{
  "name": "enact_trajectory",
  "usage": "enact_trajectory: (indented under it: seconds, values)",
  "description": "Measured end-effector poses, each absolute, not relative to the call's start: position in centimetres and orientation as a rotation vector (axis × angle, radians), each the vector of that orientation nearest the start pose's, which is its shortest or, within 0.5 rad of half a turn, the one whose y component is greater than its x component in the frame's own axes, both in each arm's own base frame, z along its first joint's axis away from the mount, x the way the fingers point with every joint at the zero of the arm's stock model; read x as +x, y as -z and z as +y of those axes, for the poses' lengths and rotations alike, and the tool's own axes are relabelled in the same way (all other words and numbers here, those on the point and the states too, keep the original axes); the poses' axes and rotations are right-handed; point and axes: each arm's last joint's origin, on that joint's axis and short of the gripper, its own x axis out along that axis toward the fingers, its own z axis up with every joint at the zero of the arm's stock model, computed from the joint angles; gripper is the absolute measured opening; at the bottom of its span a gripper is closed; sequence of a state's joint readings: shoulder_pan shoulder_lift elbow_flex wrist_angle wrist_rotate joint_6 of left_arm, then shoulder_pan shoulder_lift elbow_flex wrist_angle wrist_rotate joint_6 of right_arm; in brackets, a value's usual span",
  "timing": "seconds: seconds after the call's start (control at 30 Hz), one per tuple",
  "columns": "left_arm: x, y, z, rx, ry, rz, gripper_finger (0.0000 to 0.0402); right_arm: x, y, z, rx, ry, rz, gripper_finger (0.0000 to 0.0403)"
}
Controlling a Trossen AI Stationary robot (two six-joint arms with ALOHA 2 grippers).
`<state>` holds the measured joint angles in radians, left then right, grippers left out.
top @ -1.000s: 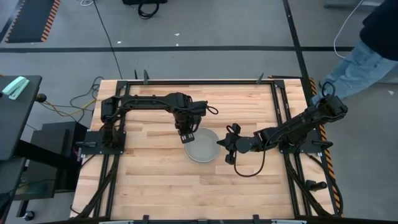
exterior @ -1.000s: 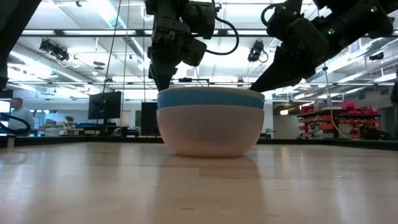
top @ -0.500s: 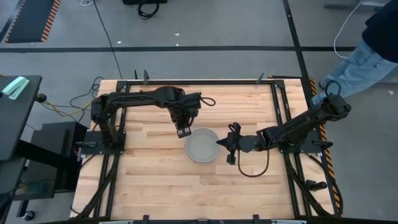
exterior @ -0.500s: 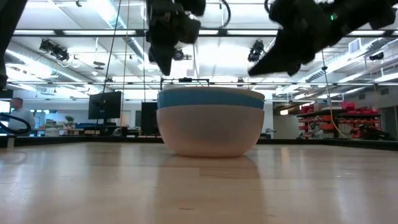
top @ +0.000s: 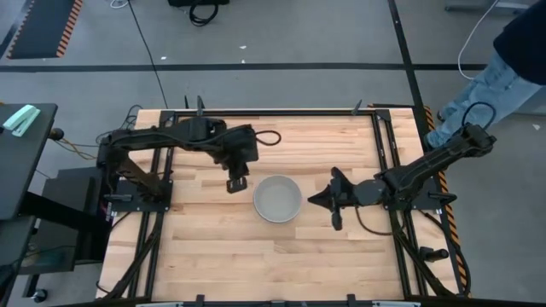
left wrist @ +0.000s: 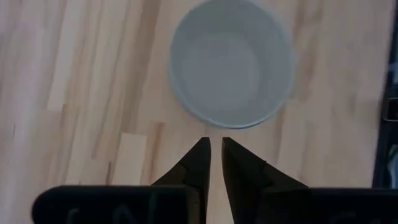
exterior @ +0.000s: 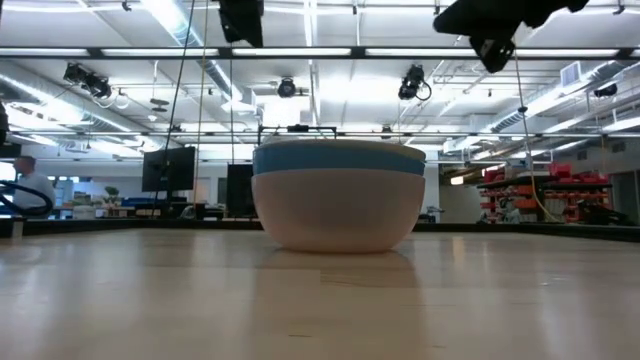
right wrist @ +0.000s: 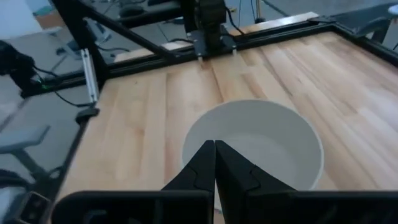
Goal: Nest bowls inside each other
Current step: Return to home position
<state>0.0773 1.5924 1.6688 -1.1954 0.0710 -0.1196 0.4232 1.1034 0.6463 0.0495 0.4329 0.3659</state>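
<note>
The three bowls stand nested in one stack (top: 277, 199) at the table's middle, resting on the base of the salmon-orange outer bowl (exterior: 338, 212). A blue band (exterior: 338, 162) shows above it, and the pale grey-white bowl (left wrist: 231, 62) sits innermost on top. My left gripper (top: 235, 183) hangs left of the stack, fingers down and almost together (left wrist: 216, 144), touching nothing. My right gripper (top: 316, 199) hovers right of the stack, shut (right wrist: 214, 146), pointing at it and clear of it. In the low view both grippers (exterior: 242, 18) (exterior: 490, 35) sit high above the rim.
Bare wooden tabletop (top: 213, 247) lies all around the stack. A black metal frame (top: 281, 111) borders the table, with the arm bases at its left and right edges. A person's legs (top: 499, 81) stand on the floor beyond the far right corner.
My left gripper has left the stack's far-left rim, risen and drawn back toward the table's left edge. My right gripper has pulled away from the stack's right rim toward the right edge and risen. The nested bowls have stayed where they were.
</note>
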Motion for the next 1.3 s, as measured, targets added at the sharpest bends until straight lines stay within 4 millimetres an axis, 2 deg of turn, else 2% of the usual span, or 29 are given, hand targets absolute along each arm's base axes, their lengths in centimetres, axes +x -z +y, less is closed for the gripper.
enact_trajectory:
  seconds: [0.13,0.33,0.7,0.8,0.87,1.03,1.2,1.3]
  values:
    - [29.5,-37.1,1.4,-0.184,-0.053,1.088,0.0049,20.6,-25.4,8.4,0.248,0.072,0.375,0.0017]
    - [28.2,-38.1,0.8,-0.126,-0.022,1.066,0.0056,19.3,-25.8,8.2,0.214,0.050,0.401,0.0018]
    - [25.7,-41.4,0.8,-0.014,0.013,0.794,0.0050,17.4,-27.2,8.2,0.197,-0.027,0.360,0.0018]
    - [24.6,-40.5,0.7,-0.019,0.036,0.753,0.0054,17.3,-27.3,8.3,0.212,-0.041,0.321,0.0018]
    - [23.6,-39.2,0.6,-0.035,0.056,0.738,0.0057,17.5,-26.7,8.6,0.219,-0.072,0.263,0.0018]
    - [21.4,-35.6,0.3,-0.053,0.108,0.640,0.0058,17.4,-23.8,9.1,0.232,-0.282,0.132,0.0018]
    - [19.2,-33.8,0.2,-0.059,0.105,0.496,0.0050,16.5,-22.4,9.0,0.263,-0.432,-0.008,0.0018]
    - [18.1,-32.2,0.1,-0.059,0.128,0.441,0.0048,15.7,-21.3,8.7,0.273,-0.464,-0.062,0.0018]
